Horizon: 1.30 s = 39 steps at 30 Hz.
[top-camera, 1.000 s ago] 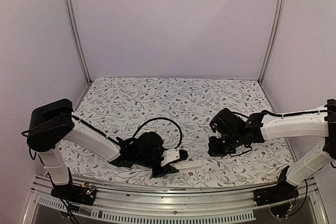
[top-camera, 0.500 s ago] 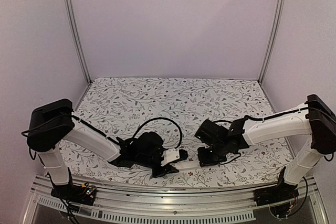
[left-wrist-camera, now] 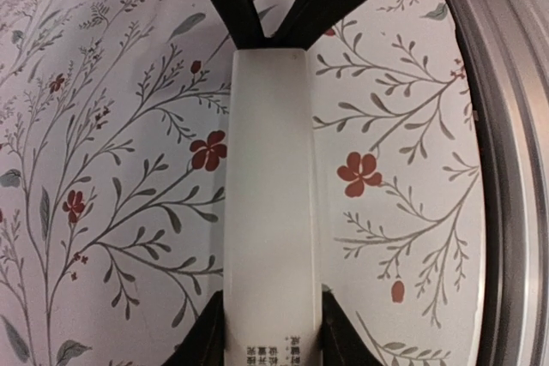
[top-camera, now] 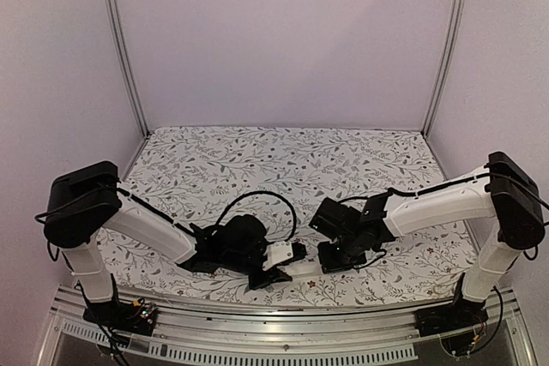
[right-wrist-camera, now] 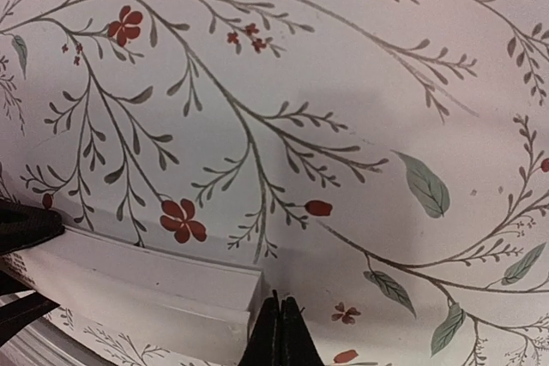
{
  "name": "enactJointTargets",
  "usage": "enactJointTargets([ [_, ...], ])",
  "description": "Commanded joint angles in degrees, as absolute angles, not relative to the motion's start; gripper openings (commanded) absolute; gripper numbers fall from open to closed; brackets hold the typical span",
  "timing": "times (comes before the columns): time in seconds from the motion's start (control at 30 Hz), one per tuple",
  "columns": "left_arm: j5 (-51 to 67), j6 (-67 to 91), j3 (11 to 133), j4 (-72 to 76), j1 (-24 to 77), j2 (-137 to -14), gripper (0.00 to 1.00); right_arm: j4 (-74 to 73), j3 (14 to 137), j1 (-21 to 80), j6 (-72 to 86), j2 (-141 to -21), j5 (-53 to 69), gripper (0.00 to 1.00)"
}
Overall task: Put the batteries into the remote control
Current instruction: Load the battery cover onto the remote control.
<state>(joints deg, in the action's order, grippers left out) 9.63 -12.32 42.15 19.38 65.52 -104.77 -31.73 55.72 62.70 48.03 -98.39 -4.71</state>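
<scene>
From above, the right arm has swung in from the right over the last second. Its right end effector [top-camera: 328,260] now sits low on the floral tabletop [top-camera: 283,160], right at the free end of the remote control [top-camera: 306,270]. The left end effector [top-camera: 281,267] has not shifted and stays clamped on the remote's other end.

The left wrist view shows the white bar lying flat, pinched between that arm's fingers [left-wrist-camera: 206,340], with the right arm's black frame at its far tip.

In the right wrist view, the right end effector's tips are pressed together just beside the remote's end, seemingly carrying nothing. No batteries show anywhere, so loading looks already done. This approach likely pushes at the remote's end.
</scene>
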Motion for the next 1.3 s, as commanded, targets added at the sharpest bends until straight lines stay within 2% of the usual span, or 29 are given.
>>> enactJointTargets([
  [0.0,8.97,-13.14,40.89,18.31,65.84,-106.5,0.21,-32.53,51.59,61.74,49.69,-91.71,-7.2,0.0],
  [0.23,8.97,-12.84,40.74,18.03,65.84,-106.39,0.21,-36.56,49.55,61.55,52.64,-86.86,-9.28,0.0],
  [0.5,8.78,-12.66,40.85,18.13,65.89,-106.26,0.2,-26.08,58.52,65.1,49.06,-98.09,-0.94,0.0],
  [0.63,9.02,-12.78,40.96,18.14,65.92,-106.29,0.2,-25.97,63.04,66.0,47.12,-101.73,-0.6,0.0],
  [1.07,8.61,-12.69,40.26,18.56,65.83,-106.22,0.19,-40.3,51.39,62.76,53.71,-86.57,-11.53,0.0],
  [1.27,8.59,-12.73,40.17,18.59,65.83,-106.26,0.19,-41.41,52.62,62.91,55.09,-87.38,-12.56,0.0],
])
